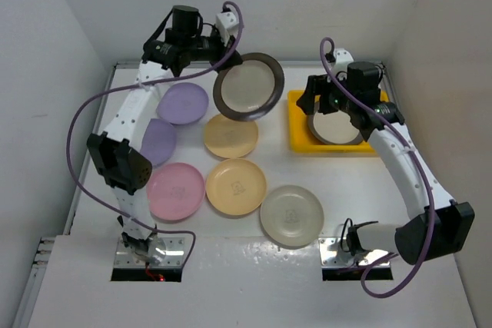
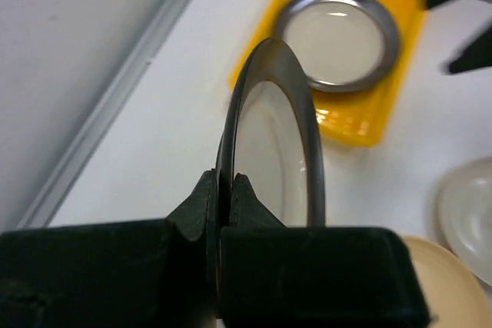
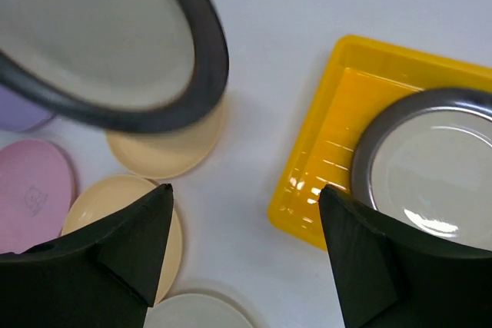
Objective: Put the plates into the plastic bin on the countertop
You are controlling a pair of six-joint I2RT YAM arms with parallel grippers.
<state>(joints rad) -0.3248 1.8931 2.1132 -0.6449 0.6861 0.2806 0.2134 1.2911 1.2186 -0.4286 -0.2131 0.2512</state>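
My left gripper [image 1: 229, 57] is shut on the rim of a dark metallic-rimmed plate [image 1: 248, 86] and holds it tilted in the air, left of the yellow plastic bin [image 1: 298, 124]. In the left wrist view the gripper [image 2: 223, 190] pinches that plate [image 2: 277, 136] edge-on. A second dark-rimmed plate [image 1: 336, 128] lies in the bin. My right gripper [image 1: 321, 105] hovers open and empty over the bin's left part; it also shows in the right wrist view [image 3: 244, 190]. Two lilac plates [image 1: 183, 103], a pink plate [image 1: 176, 191], two yellow-orange plates [image 1: 231, 135] and a cream plate [image 1: 291, 215] lie on the white countertop [image 1: 346, 190].
White walls close in the countertop at the back and on both sides. The bin [image 3: 323, 167] with its plate [image 3: 430, 167] sits at the back right. The held plate [image 3: 100, 44] hangs above the far yellow-orange plate [image 3: 165, 151].
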